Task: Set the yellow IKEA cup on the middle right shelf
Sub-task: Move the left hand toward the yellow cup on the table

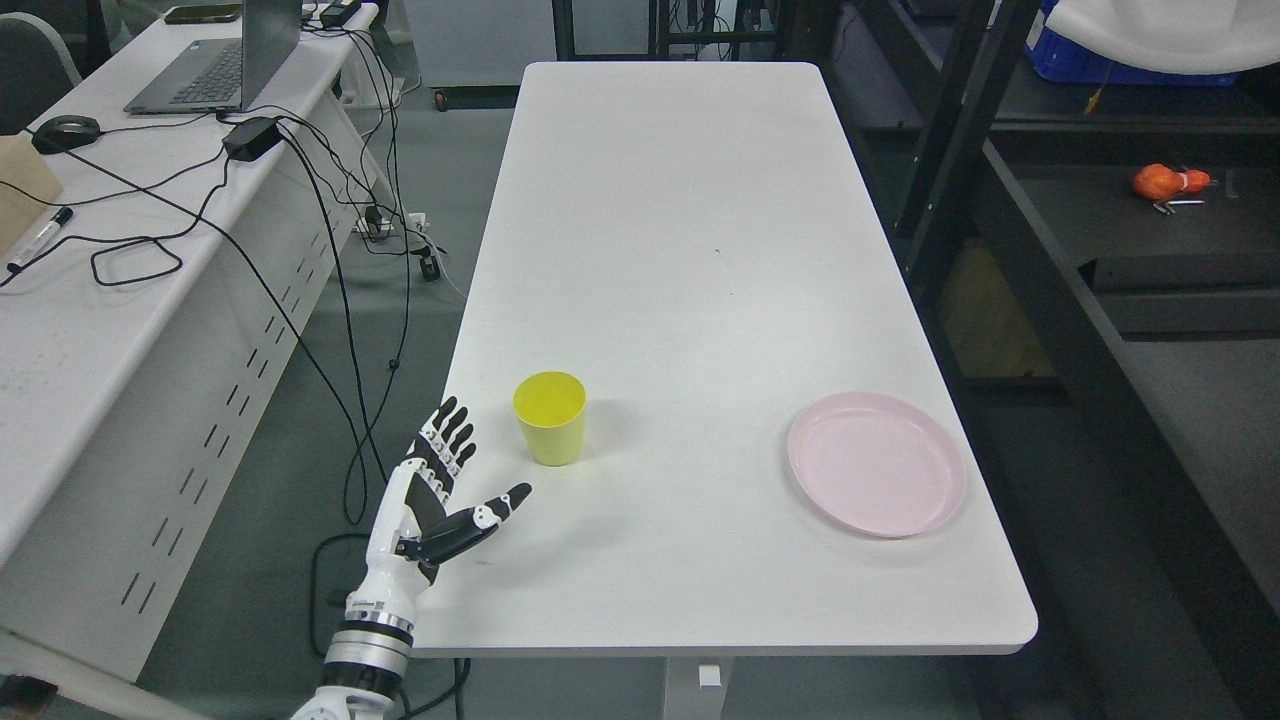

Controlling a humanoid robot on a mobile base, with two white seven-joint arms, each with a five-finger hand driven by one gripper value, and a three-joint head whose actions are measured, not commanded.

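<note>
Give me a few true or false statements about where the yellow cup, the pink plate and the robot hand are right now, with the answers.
1. The yellow cup stands upright on the white table. True.
2. The left robot hand grips the cup. False: it is open, beside the cup, not touching.
3. The pink plate lies to the right of the cup. True.
4. The cup sits on the plate. False: they are well apart.
5. The plate holds food. False: it is bare.

White left hand [428, 500], black-tipped fingers [455, 425]
</note>
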